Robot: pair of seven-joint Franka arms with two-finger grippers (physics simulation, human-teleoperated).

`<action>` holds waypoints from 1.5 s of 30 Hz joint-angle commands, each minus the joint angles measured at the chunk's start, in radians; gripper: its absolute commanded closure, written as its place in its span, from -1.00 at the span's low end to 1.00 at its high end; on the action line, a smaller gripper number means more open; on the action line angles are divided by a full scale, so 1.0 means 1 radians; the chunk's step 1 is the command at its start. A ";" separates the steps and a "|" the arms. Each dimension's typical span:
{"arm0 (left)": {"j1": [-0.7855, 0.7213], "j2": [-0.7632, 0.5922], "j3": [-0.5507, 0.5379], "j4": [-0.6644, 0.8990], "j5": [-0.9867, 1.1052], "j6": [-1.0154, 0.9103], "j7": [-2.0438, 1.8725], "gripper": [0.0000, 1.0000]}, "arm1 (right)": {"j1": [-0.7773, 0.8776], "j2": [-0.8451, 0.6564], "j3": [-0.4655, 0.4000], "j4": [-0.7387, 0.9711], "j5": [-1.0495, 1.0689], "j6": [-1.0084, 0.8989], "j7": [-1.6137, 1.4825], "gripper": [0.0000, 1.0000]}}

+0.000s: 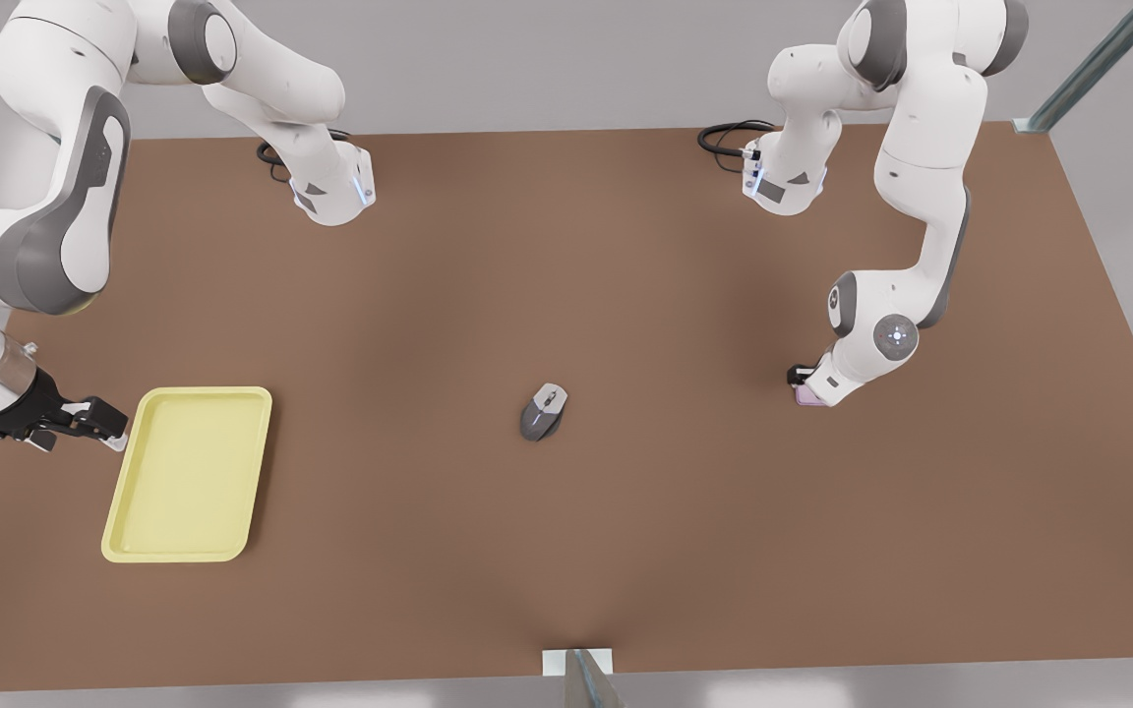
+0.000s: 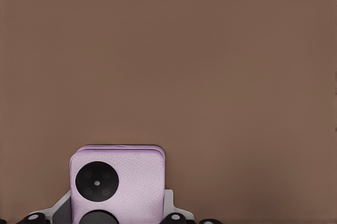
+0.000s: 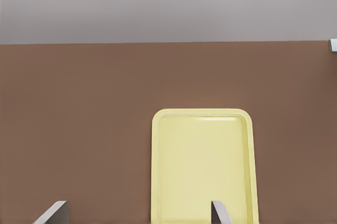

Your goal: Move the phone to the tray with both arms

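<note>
Phone (image 2: 118, 179) is being straddled by left gripper (image 1: 806, 386), well off to front view's right of tray (image 1: 124, 526); fingers (image 2: 169, 203) are sitting either side of pink slab, grip closure cannot be told. Phone appears low at table (image 1: 626, 295) level, lift not yet judged done. Right gripper (image 1: 99, 421) is being held just beside tray's near rim, fingers (image 3: 221, 213) spread wide, holding nothing (waiting, seemingly). Mouse (image 1: 544, 411) is lying between phone and tray. Carry, likely handover and placing in tray are all remaining.
</note>
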State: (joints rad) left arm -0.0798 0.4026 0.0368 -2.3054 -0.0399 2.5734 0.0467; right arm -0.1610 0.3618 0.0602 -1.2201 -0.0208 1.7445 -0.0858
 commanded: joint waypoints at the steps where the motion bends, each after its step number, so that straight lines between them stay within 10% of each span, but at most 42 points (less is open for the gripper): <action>1: 0.000 -0.001 0.000 0.001 0.000 -0.002 -0.004 -0.61 | 0.000 -0.001 0.000 0.001 0.001 0.000 -0.002 -1.00; 24: -0.523 0.386 -0.196 0.955 -0.003 -0.292 -1.147 -0.61 | 0.001 0.000 0.003 0.001 0.005 0.016 0.001 -1.00; 45: -0.834 0.861 -0.181 1.508 0.175 -0.071 -0.920 -0.62 | 0.001 -0.063 0.043 -0.165 -0.030 -0.086 -0.014 -1.00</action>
State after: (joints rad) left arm -0.9139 1.2581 -0.1444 -0.8067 0.1251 2.4327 -0.7797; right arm -0.1629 0.2946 0.1000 -1.3919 -0.0372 1.6478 -0.0902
